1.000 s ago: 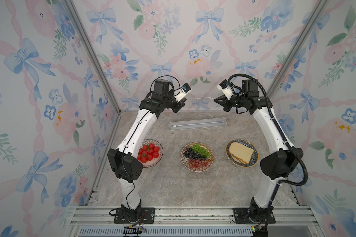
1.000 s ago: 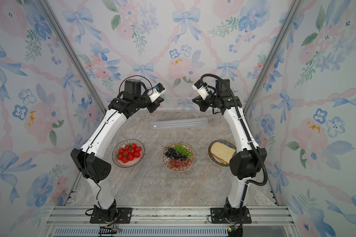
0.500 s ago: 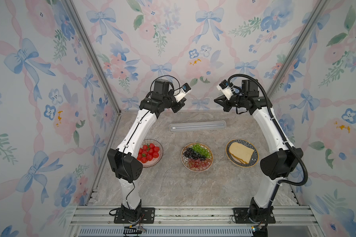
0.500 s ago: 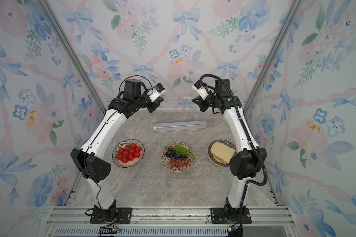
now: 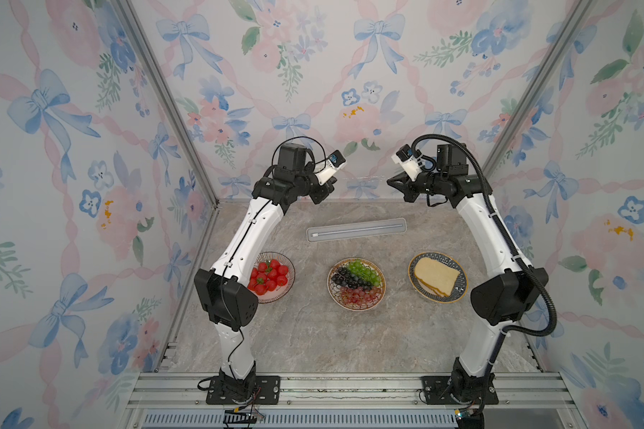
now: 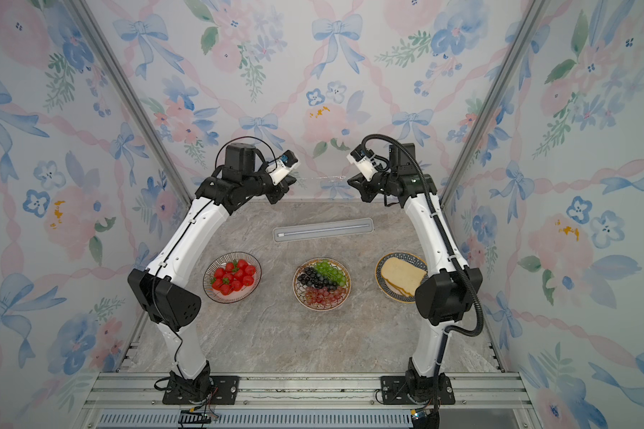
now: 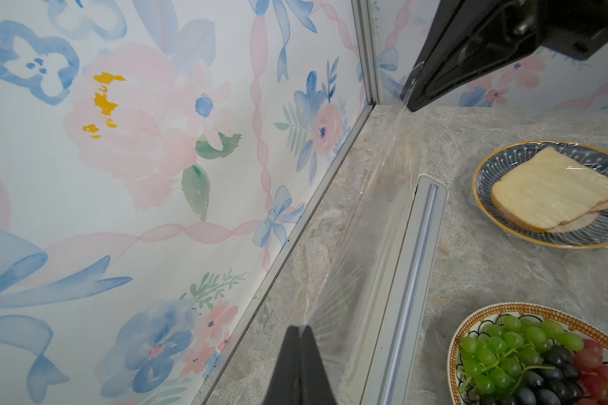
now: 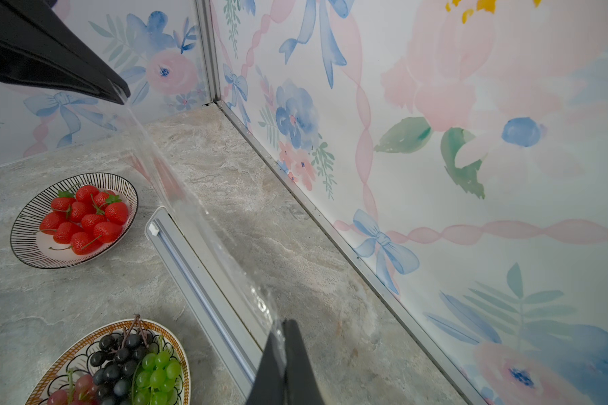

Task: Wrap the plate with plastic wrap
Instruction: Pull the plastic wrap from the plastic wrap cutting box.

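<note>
On the tabletop (image 5: 313,334) the long narrow box (image 5: 356,230) lies crosswise, with the grape plate (image 5: 356,306) and the bread plate (image 7: 506,157), which looks already covered, in front of it. Above the box I hold the plastic wrap (image 7: 376,245) taut, I judge so it drapes flat. My left end effector (image 7: 299,329) and right end effector (image 8: 284,324) are each pinched closed on a top corner.

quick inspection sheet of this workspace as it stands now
surface: marble-look tabletop, no spills seen
job's things: plastic wrap stretched between both claws above its box; bread plate already filmed; grape plate and strawberry plate show no film
clutter: nothing seen
grippers: left claw and right claw both shut on the plastic wrap
cables: black hose along right arm; thin cable loop at left wrist
surroundings: floral walls, metal rail in front
</note>
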